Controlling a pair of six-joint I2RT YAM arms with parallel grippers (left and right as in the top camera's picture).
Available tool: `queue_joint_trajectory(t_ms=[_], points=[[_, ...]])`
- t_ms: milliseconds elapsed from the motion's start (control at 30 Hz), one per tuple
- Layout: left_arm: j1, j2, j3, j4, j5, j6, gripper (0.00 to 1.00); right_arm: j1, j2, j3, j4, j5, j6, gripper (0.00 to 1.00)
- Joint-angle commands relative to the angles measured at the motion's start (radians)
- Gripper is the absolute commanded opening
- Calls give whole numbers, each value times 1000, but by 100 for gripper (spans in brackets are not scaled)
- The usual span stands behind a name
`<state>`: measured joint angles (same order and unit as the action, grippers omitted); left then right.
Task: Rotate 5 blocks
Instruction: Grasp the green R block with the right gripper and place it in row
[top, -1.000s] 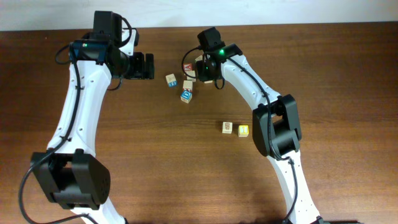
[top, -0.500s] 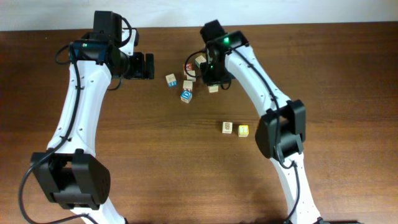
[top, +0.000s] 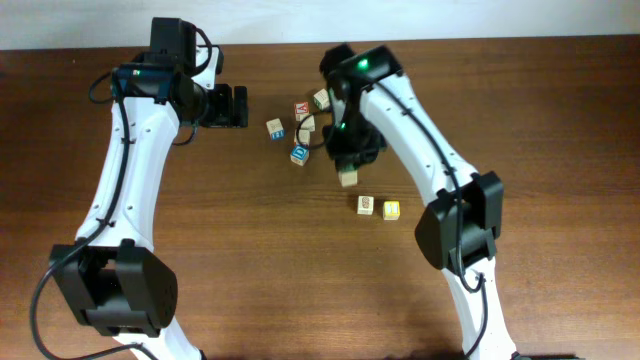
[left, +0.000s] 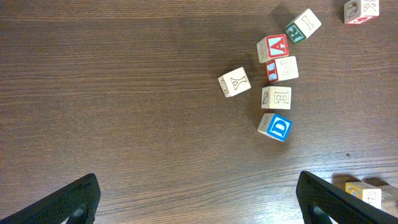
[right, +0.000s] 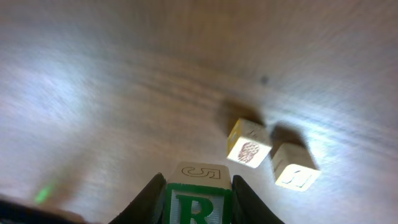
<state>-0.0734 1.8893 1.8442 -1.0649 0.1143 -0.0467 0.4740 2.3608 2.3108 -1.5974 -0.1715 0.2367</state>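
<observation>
My right gripper (top: 346, 166) (right: 199, 190) is shut on the green R block (right: 199, 210) (top: 348, 178) and holds it well above the table. A short way to its front right lie a beige block with an orange-brown mark (top: 366, 205) (right: 249, 145) and a yellow-faced block (top: 391, 210) (right: 295, 167), side by side. The blue D block (top: 298, 154) (left: 275, 127) sits at the front of the cluster, with a pale E block (left: 276, 98) touching it. My left gripper (top: 232, 106) (left: 199, 211) stands open and empty, left of the cluster.
The cluster also holds a red-faced A cube (left: 273, 48) (top: 300, 110), a Z cube (left: 283, 68), a Y cube (left: 234, 82) (top: 275, 128) and a green-sided cube (left: 303, 25) (top: 321, 98). A K cube (left: 360, 9) lies at the left wrist view's top right.
The right gripper has carried the R block out of the back cluster toward the front, close to the beige and yellow pair. The left arm has stayed still.
</observation>
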Motion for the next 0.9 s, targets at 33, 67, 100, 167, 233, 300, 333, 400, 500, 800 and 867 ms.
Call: queue_joint_trajectory(t_ms=[33, 67, 100, 167, 233, 300, 333, 400, 500, 800, 867], points=[[4, 0, 22, 1, -10, -10, 99, 27, -2, -132, 14, -5, 8, 28], [4, 0, 22, 1, -10, -10, 99, 31, -2, -155, 24, -6, 10, 28], [4, 0, 22, 1, -10, -10, 99, 36, -2, -169, 32, -6, 16, 28], [4, 0, 22, 1, -10, -10, 99, 43, -2, -182, 42, -5, 15, 28], [4, 0, 22, 1, -10, -10, 99, 51, -2, -188, 54, -4, 16, 28], [4, 0, 22, 1, -10, -10, 99, 52, -2, -195, 68, -4, 16, 28], [4, 0, 22, 1, -10, -10, 99, 52, -2, -200, 76, 0, 27, 28], [4, 0, 22, 1, -10, -10, 99, 53, -2, -224, 109, 6, 40, 28], [4, 0, 22, 1, -10, -10, 99, 53, -2, -266, 154, 5, 61, 28], [4, 0, 22, 1, -10, -10, 99, 75, -2, -292, 208, 6, 69, 36], [4, 0, 22, 1, -10, -10, 99, 75, -2, -292, 215, 6, 69, 37]])
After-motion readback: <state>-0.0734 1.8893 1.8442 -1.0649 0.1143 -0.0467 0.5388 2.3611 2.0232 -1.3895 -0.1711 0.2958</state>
